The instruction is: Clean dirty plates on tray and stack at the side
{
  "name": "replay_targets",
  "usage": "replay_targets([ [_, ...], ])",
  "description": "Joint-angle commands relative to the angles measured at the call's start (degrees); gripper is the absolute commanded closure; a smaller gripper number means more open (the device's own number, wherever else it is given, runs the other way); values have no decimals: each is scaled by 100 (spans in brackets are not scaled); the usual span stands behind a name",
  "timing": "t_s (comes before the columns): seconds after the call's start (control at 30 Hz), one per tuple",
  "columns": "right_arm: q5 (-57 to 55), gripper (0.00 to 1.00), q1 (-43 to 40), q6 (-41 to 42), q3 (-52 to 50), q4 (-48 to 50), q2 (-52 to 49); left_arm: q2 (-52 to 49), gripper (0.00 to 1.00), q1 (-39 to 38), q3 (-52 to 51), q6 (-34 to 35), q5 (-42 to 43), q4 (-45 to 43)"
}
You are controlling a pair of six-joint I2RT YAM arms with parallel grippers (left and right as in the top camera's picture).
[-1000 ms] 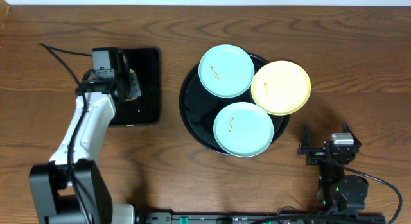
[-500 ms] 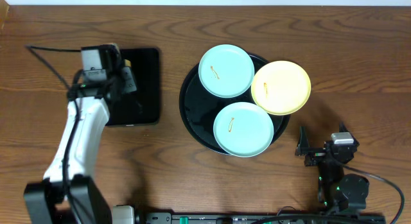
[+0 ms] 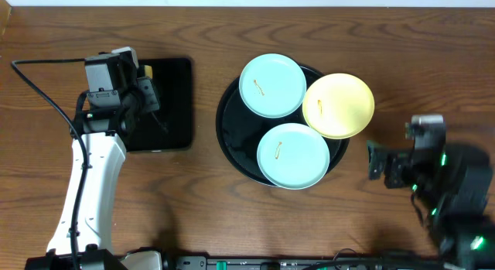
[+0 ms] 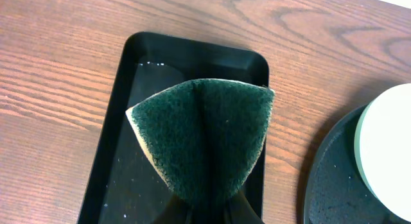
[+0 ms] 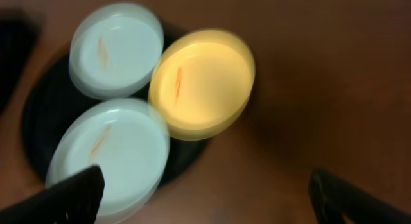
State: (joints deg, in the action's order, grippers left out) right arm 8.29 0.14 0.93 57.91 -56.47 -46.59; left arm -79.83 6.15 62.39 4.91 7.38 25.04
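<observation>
Three plates with orange specks sit on the round black tray (image 3: 232, 138): a pale blue plate (image 3: 272, 85) at the back, a pale yellow plate (image 3: 338, 105) overhanging the right rim, and a second pale blue plate (image 3: 293, 155) at the front. My left gripper (image 3: 147, 90) is shut on a folded green sponge (image 4: 205, 134) above the rectangular tray. My right gripper (image 3: 379, 163) is open and empty over bare table, right of the round tray. The right wrist view is blurred but shows the yellow plate (image 5: 202, 83), both blue plates (image 5: 115, 47) (image 5: 112, 153) and the open fingers (image 5: 205, 205).
A rectangular black tray (image 3: 174, 107) with water droplets lies left of the round tray; it also shows in the left wrist view (image 4: 115, 179). A cable runs from the left arm toward the table's left edge. Bare wood-grain tabletop (image 3: 433, 76) lies to the right.
My left gripper has lifted off the rectangular tray with the sponge. My right arm has risen and swung toward the plates, blurring its view.
</observation>
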Motion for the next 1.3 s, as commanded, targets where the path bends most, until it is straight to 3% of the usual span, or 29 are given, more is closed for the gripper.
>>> replay_targets([
  [0.0,291,1,59,-48,1515,-1078,-1115,-22,92,4,94,247,13,9],
  [0.2,1285,1,70,52,3121,-2404,-2522,-109,93,4,94,310,15,144],
  [0.23,1379,11,70,127,3123,-2382,-2625,-140,93,4,94,308,13,190],
  [0.33,1215,25,140,433,3021,-2302,-2924,-214,92,4,33,308,7,238],
  [0.5,1067,36,501,704,2505,-2033,-3331,-498,92,4,-142,306,-33,94],
  [0.7,568,36,852,1399,1296,-1355,-3453,-894,92,4,-155,308,-28,20],
  [1.03,459,49,1248,2208,-90,170,-3467,-890,93,4,-153,308,-28,-24],
  [1.2,-431,51,1657,2920,-603,752,-3536,-890,93,4,-153,308,-28,17],
  [1.27,-442,57,1790,3014,-732,994,-3560,-890,92,4,-153,308,-28,26],
])
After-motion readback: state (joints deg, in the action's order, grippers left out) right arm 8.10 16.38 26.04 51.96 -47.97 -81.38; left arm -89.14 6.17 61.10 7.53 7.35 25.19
